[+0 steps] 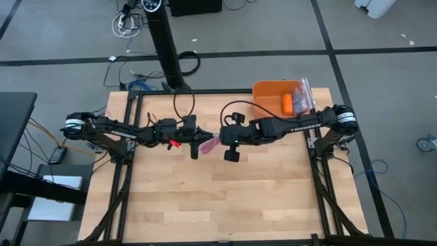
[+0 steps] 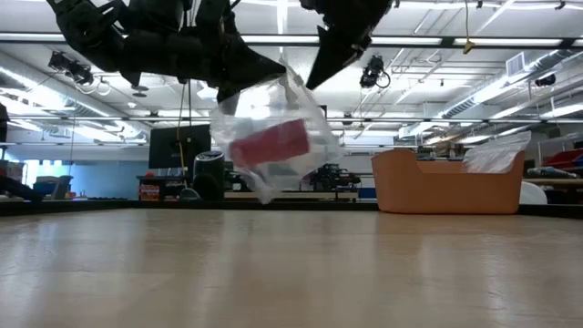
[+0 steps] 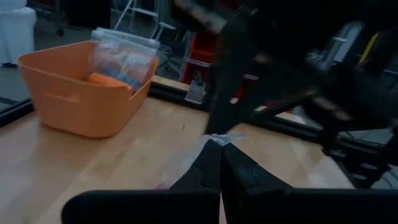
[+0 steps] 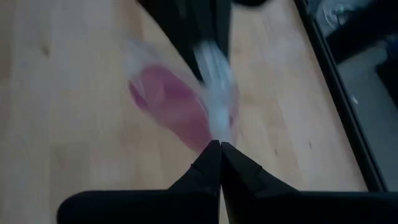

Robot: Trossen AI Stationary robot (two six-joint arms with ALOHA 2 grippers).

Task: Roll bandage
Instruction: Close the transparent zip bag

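A clear crinkly plastic bag [image 2: 273, 137] hangs in the air above the middle of the table, between my two grippers. The bandage [image 2: 271, 144], a stubby magenta-pink roll, lies inside it and also shows in the right wrist view [image 4: 171, 106] and the high view [image 1: 210, 144]. My left gripper [image 1: 196, 141] is shut on the bag's left side. My right gripper [image 1: 222, 139] is shut on its right side. The left wrist view shows only the bag's pale edge [image 3: 214, 142]. My left gripper pinches the bag's plastic edge [image 3: 217, 139] between its two shut fingers, coming from the table's left. The bag is lifted clear of the table and hangs below the fingers. My right gripper pinches the bag's bunched plastic edge [image 4: 217, 124] between its two shut fingers, coming from the table's right. The bag hangs clear of the table, with the pink roll sagging inside it beyond the fingertips.
An orange bin [image 1: 263, 92] stands at the table's far right corner, holding a small orange roll [image 1: 287, 103] and another clear bag [image 1: 303, 91]. The wooden tabletop [image 1: 218, 198] stretches toward the near edge below the held bag.
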